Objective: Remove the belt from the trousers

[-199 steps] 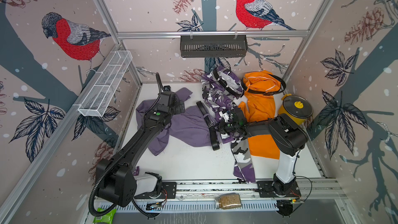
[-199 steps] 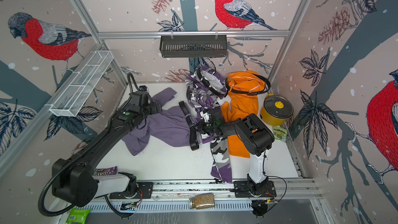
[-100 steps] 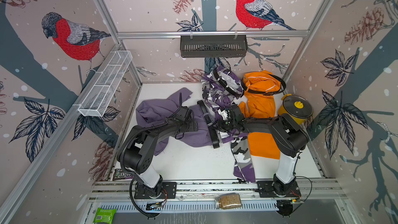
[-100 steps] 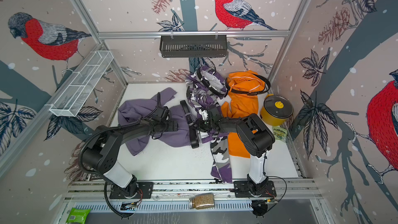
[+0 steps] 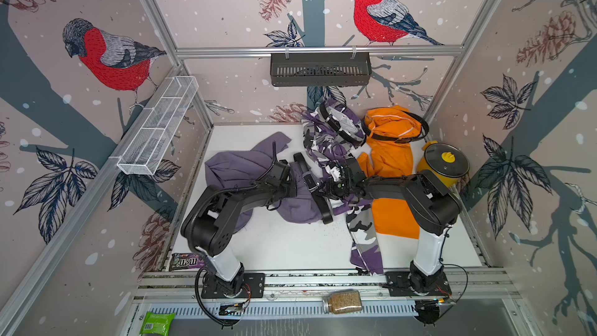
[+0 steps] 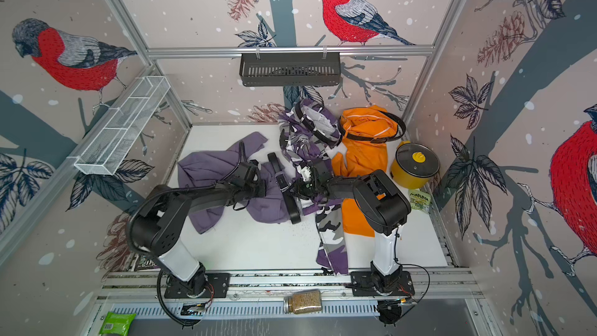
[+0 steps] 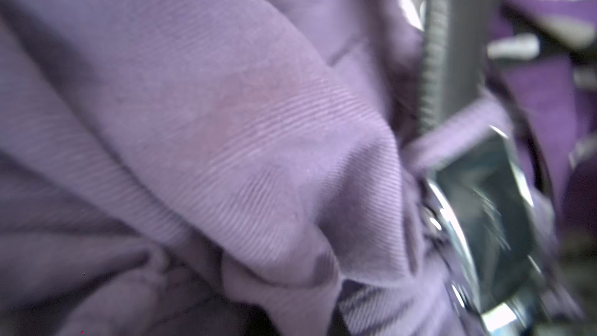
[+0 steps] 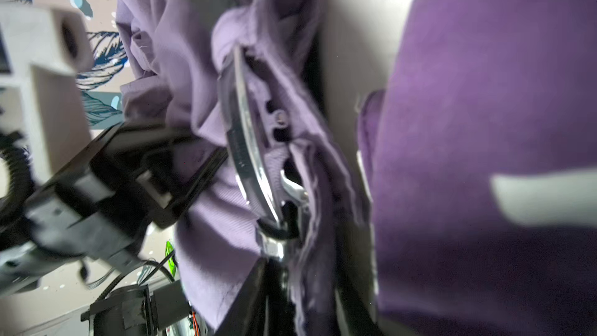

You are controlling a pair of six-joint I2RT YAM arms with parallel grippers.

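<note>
The lilac trousers (image 5: pixel 239 166) (image 6: pixel 206 166) lie crumpled mid-table with a black belt (image 5: pixel 324 211) (image 6: pixel 292 210) threaded through the waist. Its shiny buckle (image 5: pixel 309 181) (image 7: pixel 484 205) (image 8: pixel 245 156) lies between the two grippers. My left gripper (image 5: pixel 292 185) (image 6: pixel 263 185) presses into the lilac cloth (image 7: pixel 226 124) just left of the buckle and looks shut on a fold. My right gripper (image 5: pixel 323 189) (image 8: pixel 303 295) is at the buckle's other end. Its jaws stand a little apart, with the waistband edge between them. Camouflage trousers (image 5: pixel 326 143) and orange trousers (image 5: pixel 391 156), each belted, lie behind.
A yellow lidded pot (image 5: pixel 444 164) stands at the right wall. At the front rail lie a jar of grains (image 5: pixel 342 301), a candy bag (image 5: pixel 184 261) and a green packet (image 5: pixel 156 323). A white wire basket (image 5: pixel 158 127) and a black shelf (image 5: pixel 319 69) hang on the walls.
My left arm swung from the far side of the lilac trousers down beside the buckle and its jaws closed. The right gripper's jaws parted somewhat at the buckle.
</note>
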